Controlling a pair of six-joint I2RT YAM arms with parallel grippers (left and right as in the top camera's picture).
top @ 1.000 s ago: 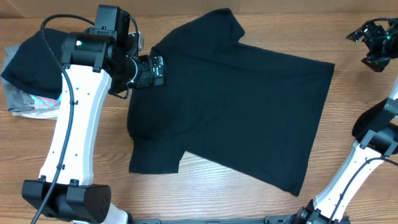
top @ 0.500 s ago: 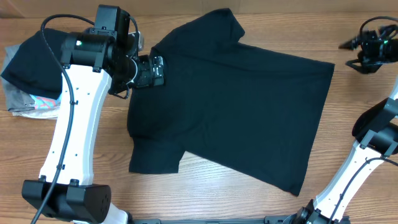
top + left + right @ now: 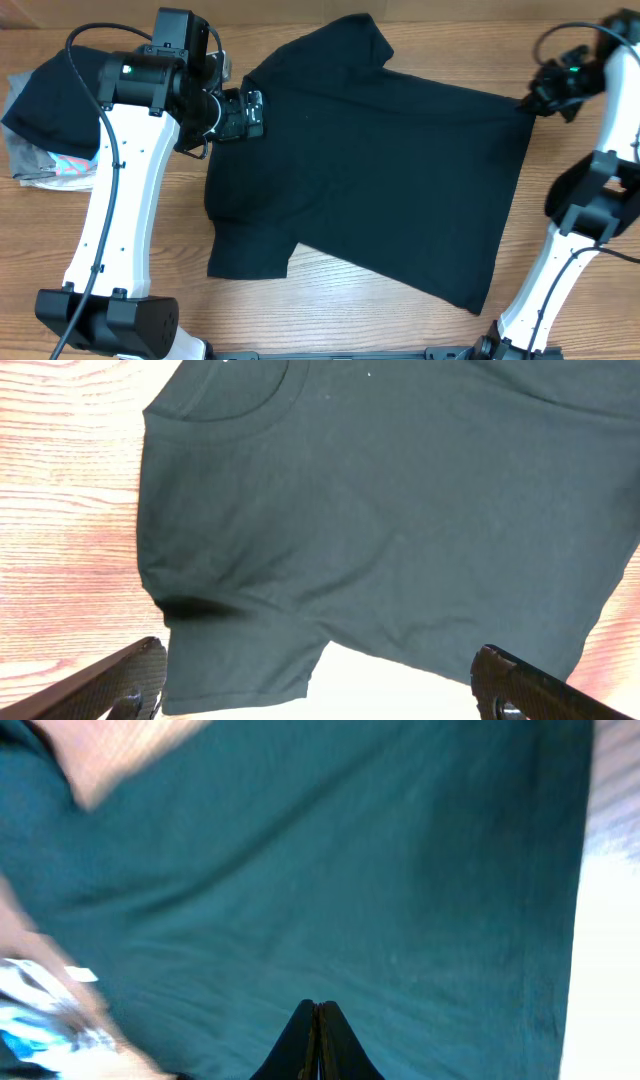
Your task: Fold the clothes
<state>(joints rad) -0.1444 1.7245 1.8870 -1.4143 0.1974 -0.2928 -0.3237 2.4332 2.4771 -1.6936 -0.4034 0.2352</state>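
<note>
A soft black T-shirt (image 3: 380,170) is lying flat, faintly rumpled, on the wood-grain worktop (image 3: 350,310). The left fingers (image 3: 125,678) are hanging wide apart, empty, by its collar (image 3: 230,415). The right fingers (image 3: 318,1040) are pressing together at its far right corner; whether they pinch cloth is unclear. A pile of folded garments (image 3: 45,160) is sitting far left, partly behind the left arm (image 3: 120,200).

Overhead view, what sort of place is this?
Probably a robotics lab bench: a white left arm and right arm stand at a wooden table, with a black T-shirt spread flat and folded garments at its edge.
</note>
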